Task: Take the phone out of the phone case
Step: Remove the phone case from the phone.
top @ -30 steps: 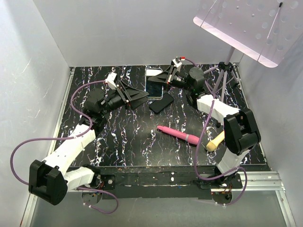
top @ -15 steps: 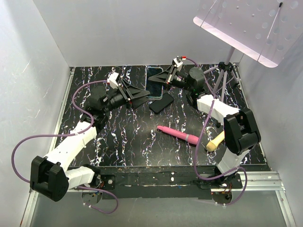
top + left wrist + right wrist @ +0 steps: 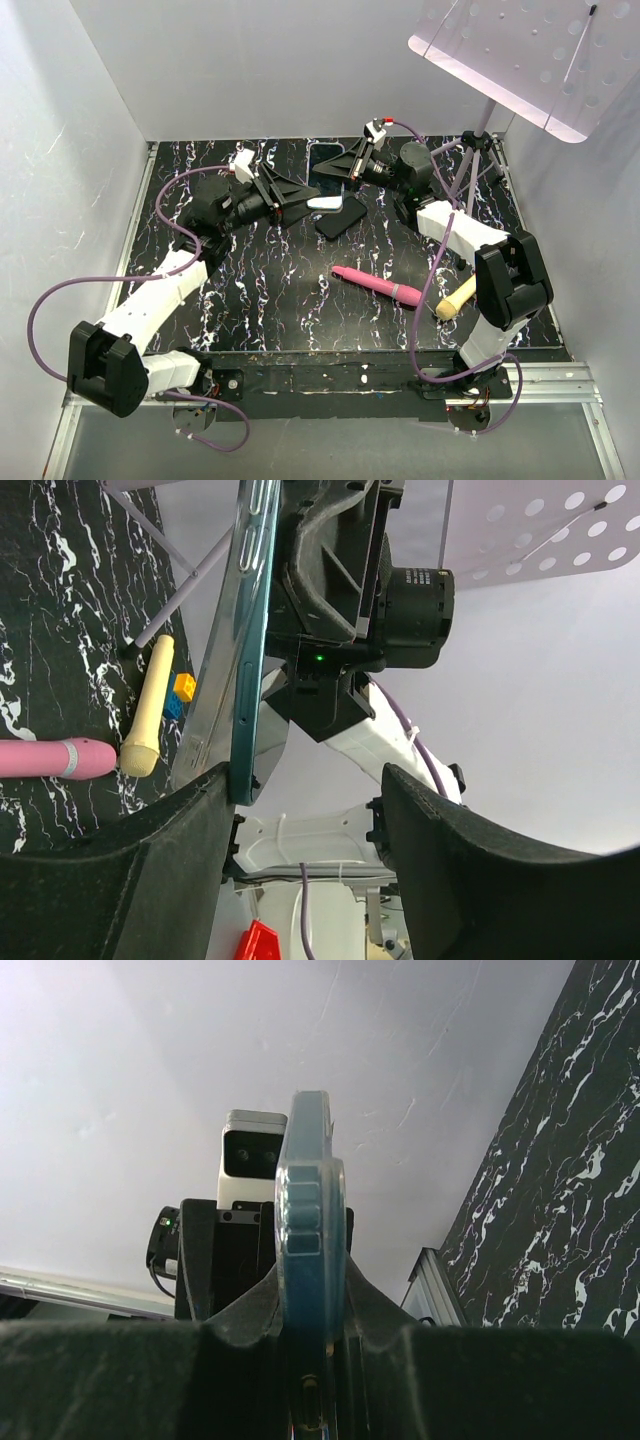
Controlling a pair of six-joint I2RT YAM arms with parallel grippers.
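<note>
My right gripper (image 3: 348,166) is shut on the phone (image 3: 325,155), holding it flat, face up, above the back of the table. Edge-on in the right wrist view, the teal-blue phone (image 3: 310,1220) stands clamped between the two pads of that gripper (image 3: 312,1295). My left gripper (image 3: 305,203) is at the phone's near end. In the left wrist view its jaws (image 3: 308,780) stand wide apart, open, and the phone's teal edge (image 3: 246,630) rests against the left finger (image 3: 190,840) only. The clear phone case (image 3: 205,720) shows as a shiny layer along the phone's left side.
A plain black phone (image 3: 341,217) lies flat just below the held one. A pink tool (image 3: 377,284) and a cream handle (image 3: 453,297) lie at the right front. A tripod (image 3: 472,160) with a perforated panel (image 3: 530,50) stands at the back right.
My left arm has shifted slightly, keeping its gripper at the phone's near end, and its jaws have widened a little. The right gripper has kept its hold.
</note>
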